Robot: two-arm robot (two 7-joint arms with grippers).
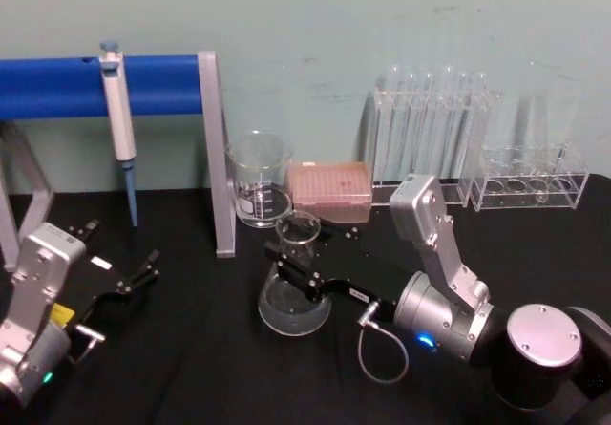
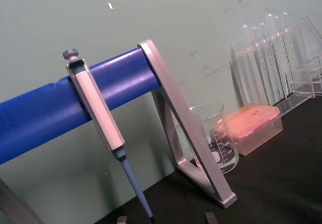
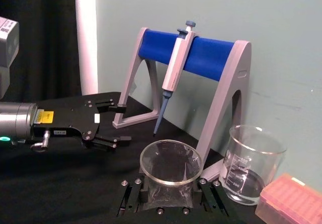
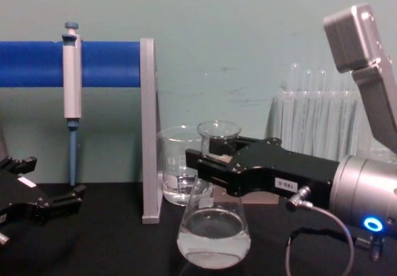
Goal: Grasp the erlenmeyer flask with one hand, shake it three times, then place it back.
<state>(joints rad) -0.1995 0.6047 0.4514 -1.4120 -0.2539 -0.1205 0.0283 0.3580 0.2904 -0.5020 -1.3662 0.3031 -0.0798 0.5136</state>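
Right gripper [image 1: 298,251] has its jaws clamped on the neck of the erlenmeyer flask [image 1: 294,301]. The flask's base looks down on the table [image 1: 191,368], just in front of the beaker [image 1: 258,181]. I'd lift straight up first and keep the shakes small, since the beaker and pipette stand [image 1: 215,148] are close. Left gripper [image 1: 134,277] sits off to the left, jaws apart, idle. Chest view shows the bit of liquid in the base. Right wrist view looks down the mouth, both jaws hugging the neck.

Upright clear erlenmeyer flask [image 1: 292,312], neck in right gripper [image 1: 292,259]
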